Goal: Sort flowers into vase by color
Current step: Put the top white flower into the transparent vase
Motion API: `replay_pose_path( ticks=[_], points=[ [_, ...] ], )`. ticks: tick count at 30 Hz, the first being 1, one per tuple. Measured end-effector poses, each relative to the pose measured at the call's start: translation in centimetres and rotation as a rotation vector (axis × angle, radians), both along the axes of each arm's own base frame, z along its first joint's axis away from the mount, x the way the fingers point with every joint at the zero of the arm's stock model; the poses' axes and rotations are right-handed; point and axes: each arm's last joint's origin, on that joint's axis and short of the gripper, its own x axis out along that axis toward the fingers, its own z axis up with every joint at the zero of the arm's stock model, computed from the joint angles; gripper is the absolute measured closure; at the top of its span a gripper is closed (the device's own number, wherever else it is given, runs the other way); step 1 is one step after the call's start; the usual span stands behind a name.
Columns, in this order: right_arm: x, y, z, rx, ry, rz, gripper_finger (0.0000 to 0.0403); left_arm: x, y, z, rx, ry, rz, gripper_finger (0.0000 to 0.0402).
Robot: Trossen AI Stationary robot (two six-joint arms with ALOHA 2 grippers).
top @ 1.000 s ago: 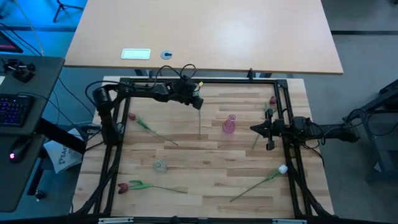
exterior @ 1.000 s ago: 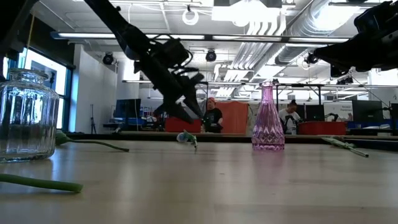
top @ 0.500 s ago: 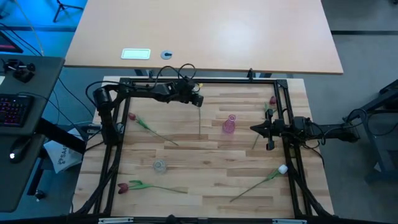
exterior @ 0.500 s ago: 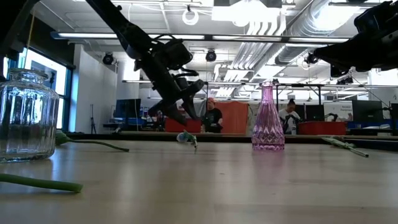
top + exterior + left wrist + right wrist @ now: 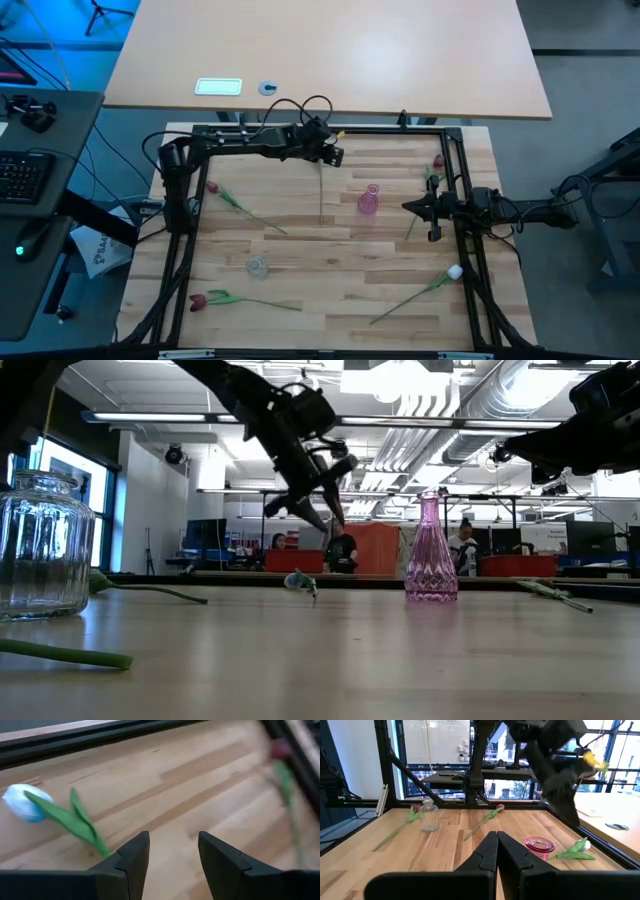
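Observation:
My left gripper [image 5: 337, 156] hangs open above the table's far middle with nothing between its fingers [image 5: 172, 842]. Just below and to its left lies a white tulip [image 5: 20, 802] flat on the wood, its stem [image 5: 320, 195] running toward the near edge. The pink vase [image 5: 369, 198] stands upright to the right of that stem, and a clear glass vase [image 5: 257, 266] stands at the near left. Red tulips lie at the left [image 5: 212, 187], near left [image 5: 197, 300] and far right [image 5: 438, 162]. Another white tulip [image 5: 455, 271] lies at the near right. My right gripper [image 5: 430, 207] waits shut at the right edge.
A black frame [image 5: 320, 131] runs round the table's edges. Bare wood lies between the pink vase and the clear vase. Beyond the table, the low view shows people in the room [image 5: 340, 550].
My left gripper has risen and gone toward the table's right, away from the white tulip's head, staying open. The white tulip has kept its place on the table.

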Motion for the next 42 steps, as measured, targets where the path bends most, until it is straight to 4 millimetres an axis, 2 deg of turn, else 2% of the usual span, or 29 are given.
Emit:
replay_pose_path(
  ticks=[3,10,14,21,26,32,42],
  points=[
    [0.0,0.0,0.0,0.0,0.0,0.0,0.0402,0.1,-0.1,0.8,0.01,-0.033,-0.076,0.0245],
    [0.0,0.0,0.0,0.0,0.0,0.0,0.0402,0.2,0.2,0.9,0.0,-0.051,-0.15,0.0245],
    [0.0,0.0,0.0,0.0,0.0,0.0,0.0402,-0.5,0.5,0.3,-0.074,-0.003,-0.077,0.0245],
    [0.0,0.0,0.0,0.0,0.0,0.0,0.0402,-2.1,1.0,-0.7,-0.091,0.153,0.1,0.0245],
    [0.0,0.0,0.0,0.0,0.0,0.0,0.0402,-2.5,1.8,-2.5,-0.113,0.233,0.168,0.0245],
    [0.0,0.0,0.0,0.0,0.0,0.0,0.0402,-1.9,2.1,-5.8,-0.197,0.287,0.186,0.0245],
    [0.0,0.0,0.0,0.0,0.0,0.0,0.0402,-0.5,2.6,-6.7,-0.213,0.17,0.187,0.0245]
  ],
)
